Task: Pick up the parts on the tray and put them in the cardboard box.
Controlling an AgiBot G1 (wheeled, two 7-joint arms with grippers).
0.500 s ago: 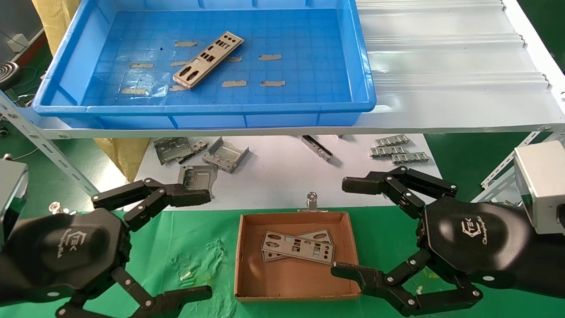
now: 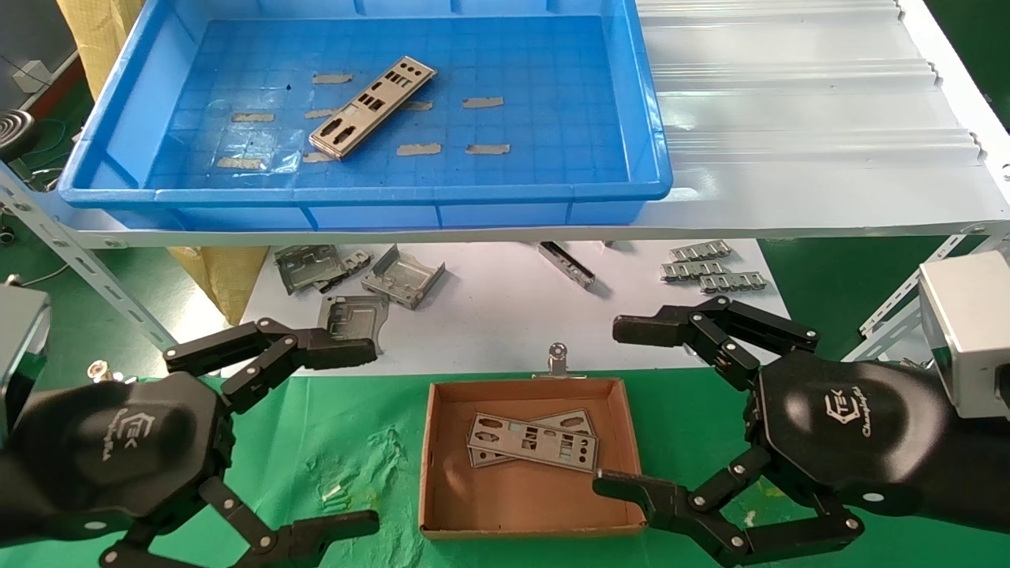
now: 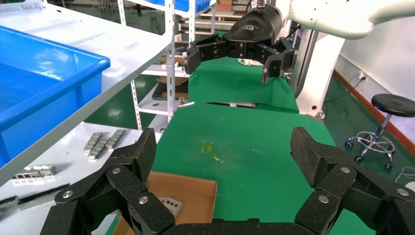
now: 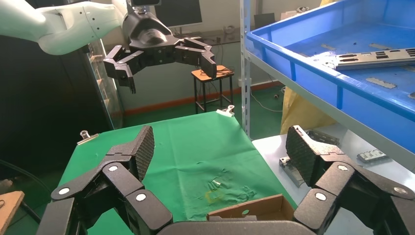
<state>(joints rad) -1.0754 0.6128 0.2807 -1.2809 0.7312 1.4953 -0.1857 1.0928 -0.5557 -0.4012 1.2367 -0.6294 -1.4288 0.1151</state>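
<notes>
One silver-grey part (image 2: pixel 371 108) lies at a slant on the floor of the blue tray (image 2: pixel 363 193) on the upper shelf; the right wrist view shows this part (image 4: pixel 372 58) too. Two more parts (image 2: pixel 533 442) lie overlapped in the cardboard box (image 2: pixel 505 493) on the green cloth. My left gripper (image 2: pixel 351 438) hangs open and empty to the left of the box. On the box's right side my right gripper (image 2: pixel 623 406) is open and empty, its lower finger over the box's right wall. The left wrist view shows the box (image 3: pixel 186 191) below my left gripper (image 3: pixel 225 152).
Folded grey brackets (image 2: pixel 379 280) and ribbed strips (image 2: pixel 710 268) lie on the white table under the shelf. A binder clip (image 2: pixel 558 359) sits just behind the box. The white shelf (image 2: pixel 789 118) extends right of the tray.
</notes>
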